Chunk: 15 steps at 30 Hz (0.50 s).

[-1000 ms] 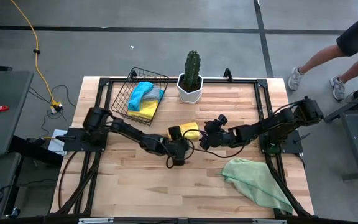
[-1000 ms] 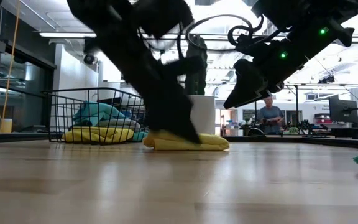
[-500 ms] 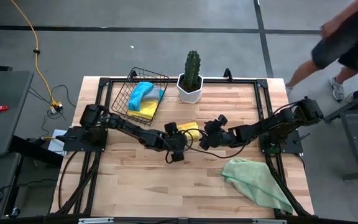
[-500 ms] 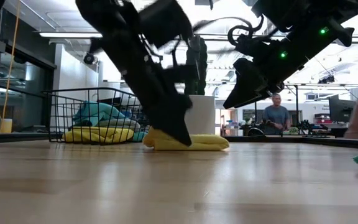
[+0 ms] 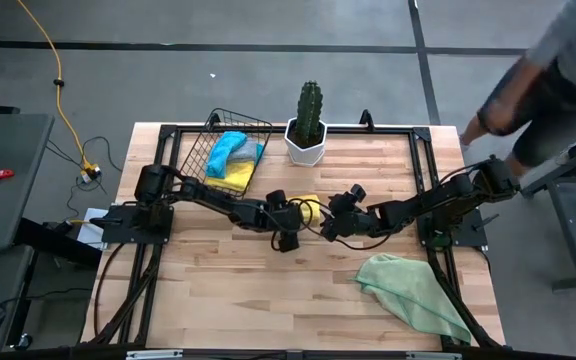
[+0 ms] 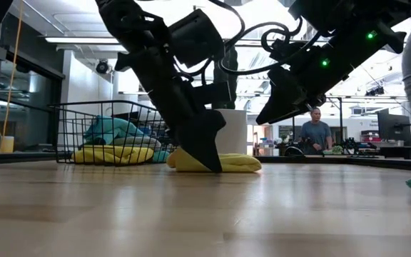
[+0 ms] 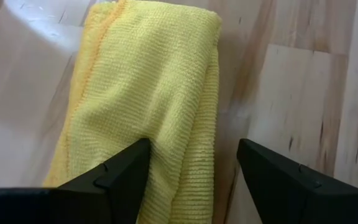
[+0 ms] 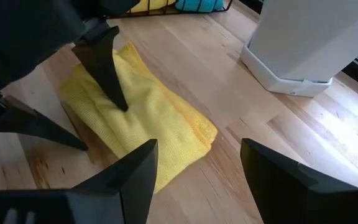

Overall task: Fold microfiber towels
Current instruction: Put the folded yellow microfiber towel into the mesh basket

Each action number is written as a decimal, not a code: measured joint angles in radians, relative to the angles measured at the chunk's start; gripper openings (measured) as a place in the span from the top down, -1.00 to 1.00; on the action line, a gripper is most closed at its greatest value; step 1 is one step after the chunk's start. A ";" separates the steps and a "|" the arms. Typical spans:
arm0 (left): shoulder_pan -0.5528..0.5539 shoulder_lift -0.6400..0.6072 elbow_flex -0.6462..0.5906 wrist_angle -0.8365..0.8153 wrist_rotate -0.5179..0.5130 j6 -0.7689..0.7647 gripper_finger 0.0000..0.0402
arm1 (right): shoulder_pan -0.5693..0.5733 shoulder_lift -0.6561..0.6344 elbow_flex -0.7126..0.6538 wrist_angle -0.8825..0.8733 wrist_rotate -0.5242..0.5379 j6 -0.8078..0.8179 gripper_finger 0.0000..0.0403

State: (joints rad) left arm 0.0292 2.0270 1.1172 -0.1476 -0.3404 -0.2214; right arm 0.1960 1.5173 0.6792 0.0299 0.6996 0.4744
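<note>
Desk (image 5: 268,290) fills the high view: you see a green towel (image 5: 415,290) lower right, a wire basket (image 5: 224,155) upper left. Centre frame, the folded yellow towel (image 5: 307,210) lies flat. Your left wrist view shows the left hand (image 7: 191,171) spread, one finger (image 7: 120,177) touching it. The right hand (image 8: 197,168) hovers spread.

**Four views, one shared towel**

High view looks straight down on the whole table (image 5: 218,290). Low view sits at tabletop level, facing 12 o'clock into the room. Both wrist views sit close — each looks past its own fingers at the folded yellow towel (image 7: 148,93), seen in all four.
</note>
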 joint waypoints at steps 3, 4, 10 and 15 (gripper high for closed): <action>0.000 0.000 0.001 -0.013 0.020 0.001 -0.18 | 0.000 0.000 0.000 0.001 0.000 0.000 -0.10; 0.001 0.000 0.001 -0.016 0.028 0.003 -0.15 | 0.000 0.000 0.000 0.001 0.000 0.000 -0.10; -0.001 0.000 0.001 -0.021 0.023 0.068 0.45 | 0.000 0.000 0.000 0.003 0.000 0.000 -0.10; -0.006 0.003 -0.001 -0.036 -0.070 0.101 0.92 | 0.000 0.000 0.000 0.003 0.000 0.000 -0.10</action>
State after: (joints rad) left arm 0.0231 2.0296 1.1160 -0.1840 -0.4101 -0.1200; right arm 0.1963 1.5173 0.6792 0.0330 0.6994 0.4745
